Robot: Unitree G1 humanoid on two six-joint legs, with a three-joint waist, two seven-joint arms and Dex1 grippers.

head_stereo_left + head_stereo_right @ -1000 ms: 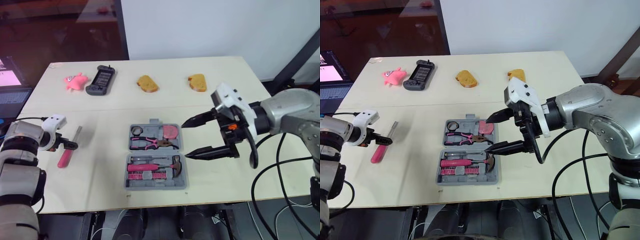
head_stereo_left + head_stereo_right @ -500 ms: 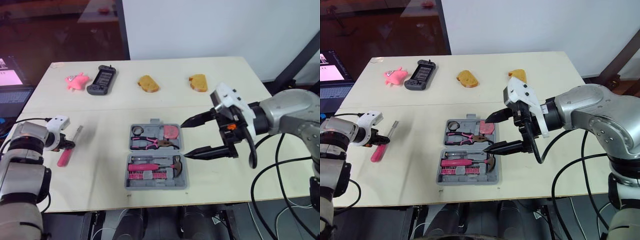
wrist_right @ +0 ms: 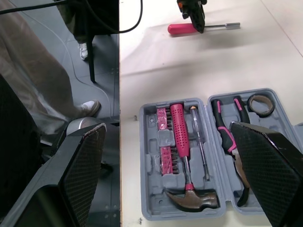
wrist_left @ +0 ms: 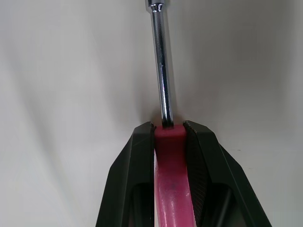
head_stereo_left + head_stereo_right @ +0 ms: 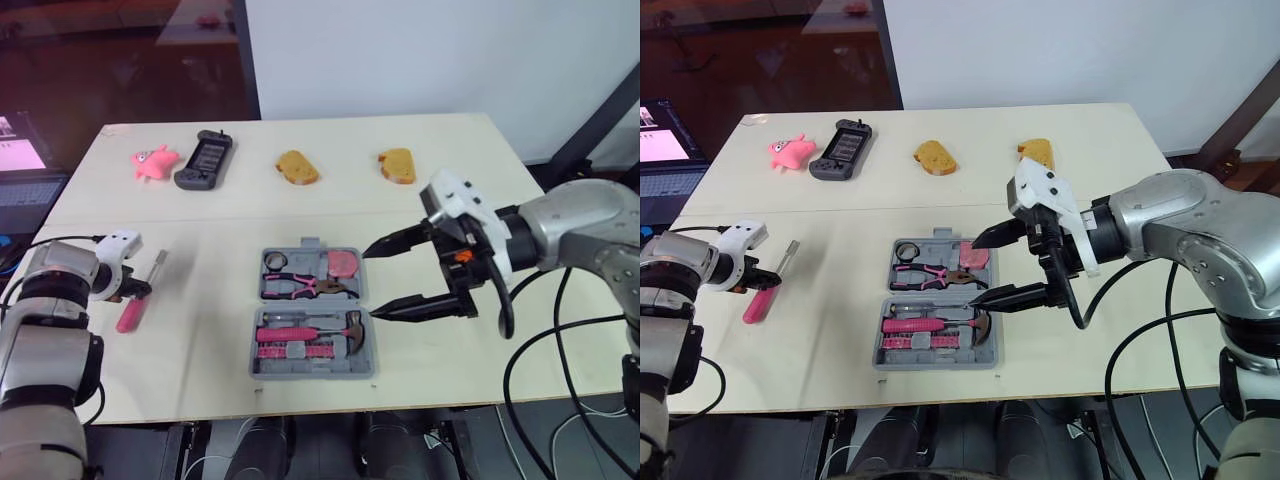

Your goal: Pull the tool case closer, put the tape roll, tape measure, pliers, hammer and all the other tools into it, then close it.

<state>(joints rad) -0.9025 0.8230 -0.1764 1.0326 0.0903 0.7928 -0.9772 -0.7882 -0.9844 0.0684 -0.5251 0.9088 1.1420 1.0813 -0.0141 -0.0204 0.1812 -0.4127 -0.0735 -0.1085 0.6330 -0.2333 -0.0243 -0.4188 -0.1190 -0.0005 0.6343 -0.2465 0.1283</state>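
The grey tool case lies open mid-table, holding a tape roll, pink tape measure, pliers, hammer and a thin clear-handled screwdriver. A pink-handled screwdriver lies on the table far to the left of the case. My left gripper is shut on its handle, right where the steel shaft begins. My right gripper hangs open just right of the case, nothing between its fingers.
Along the far edge sit a pink toy, a dark handheld console and two bread pieces. A laptop stands off the table's left. A person's legs stand beside the table's near edge.
My left gripper, open beside the screwdriver a second ago, has shut on its pink handle. The right arm and the case have stayed put.
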